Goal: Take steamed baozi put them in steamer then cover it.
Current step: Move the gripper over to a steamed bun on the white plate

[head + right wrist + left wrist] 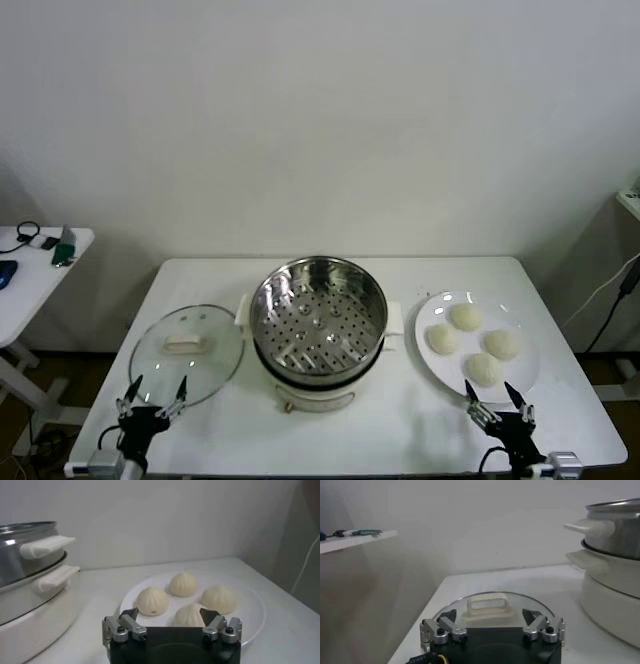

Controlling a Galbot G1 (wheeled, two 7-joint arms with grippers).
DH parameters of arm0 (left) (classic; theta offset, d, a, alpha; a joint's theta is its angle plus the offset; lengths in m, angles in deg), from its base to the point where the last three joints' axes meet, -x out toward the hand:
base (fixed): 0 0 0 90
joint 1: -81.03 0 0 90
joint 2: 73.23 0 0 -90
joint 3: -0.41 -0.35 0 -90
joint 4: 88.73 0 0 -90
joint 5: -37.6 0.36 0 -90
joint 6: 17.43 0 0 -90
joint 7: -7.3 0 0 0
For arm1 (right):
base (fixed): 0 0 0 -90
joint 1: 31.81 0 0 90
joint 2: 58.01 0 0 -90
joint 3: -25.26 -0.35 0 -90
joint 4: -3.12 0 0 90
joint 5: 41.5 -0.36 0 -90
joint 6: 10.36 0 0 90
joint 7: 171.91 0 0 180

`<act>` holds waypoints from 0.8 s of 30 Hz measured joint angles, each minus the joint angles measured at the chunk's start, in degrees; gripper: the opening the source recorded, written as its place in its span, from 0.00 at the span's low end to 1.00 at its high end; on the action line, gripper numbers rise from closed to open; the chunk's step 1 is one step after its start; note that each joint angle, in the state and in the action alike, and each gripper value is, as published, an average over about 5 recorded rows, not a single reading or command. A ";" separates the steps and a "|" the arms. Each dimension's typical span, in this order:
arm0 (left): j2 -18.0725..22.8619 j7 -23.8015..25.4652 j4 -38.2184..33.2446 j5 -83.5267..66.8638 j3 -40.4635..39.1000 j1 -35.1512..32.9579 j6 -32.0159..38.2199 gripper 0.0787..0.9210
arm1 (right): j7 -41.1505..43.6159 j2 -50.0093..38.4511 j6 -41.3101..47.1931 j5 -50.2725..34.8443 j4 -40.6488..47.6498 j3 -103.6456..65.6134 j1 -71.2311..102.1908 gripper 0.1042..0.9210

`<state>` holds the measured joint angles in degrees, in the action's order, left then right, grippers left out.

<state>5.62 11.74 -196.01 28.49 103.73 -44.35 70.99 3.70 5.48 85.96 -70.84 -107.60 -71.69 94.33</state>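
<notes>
centrally on the table [200, 280] stands the steamer [318, 322], uncovered; cover [187, 350] flat beside it on the left, plate [527, 375] with four baozi [465, 317] on the right. left hand [153, 397] and right hand [493, 396] hover spread at the near edge.

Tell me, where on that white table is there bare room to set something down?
The back strip of the table, behind the glass lid and plate, is bare, and the front edge below the steamer. The middle is crowded: lid, steamer and plate sit nearly side by side. An open claw hovers at each front corner, left claw, right claw.
</notes>
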 measured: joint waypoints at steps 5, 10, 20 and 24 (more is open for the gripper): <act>0.00 0.02 -0.20 0.13 -0.10 0.16 0.03 0.88 | -0.17 -2.74 3.52 0.69 0.45 -0.19 -4.41 0.88; 0.00 0.06 -0.38 0.21 -0.38 0.49 0.11 0.88 | 2.40 -9.23 8.27 2.19 3.06 1.30 -12.42 0.88; 0.06 0.21 0.03 0.37 -0.77 1.20 0.44 0.88 | 19.70 -27.78 10.24 10.63 12.44 12.80 -30.90 0.88; 0.17 0.43 0.25 0.72 -1.05 1.36 0.54 0.88 | 29.07 -33.48 7.79 14.72 17.43 22.36 -41.55 0.88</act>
<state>5.79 12.17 -195.76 29.21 102.68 -43.00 71.54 32.77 -27.99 93.75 -56.12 -90.18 -49.33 52.78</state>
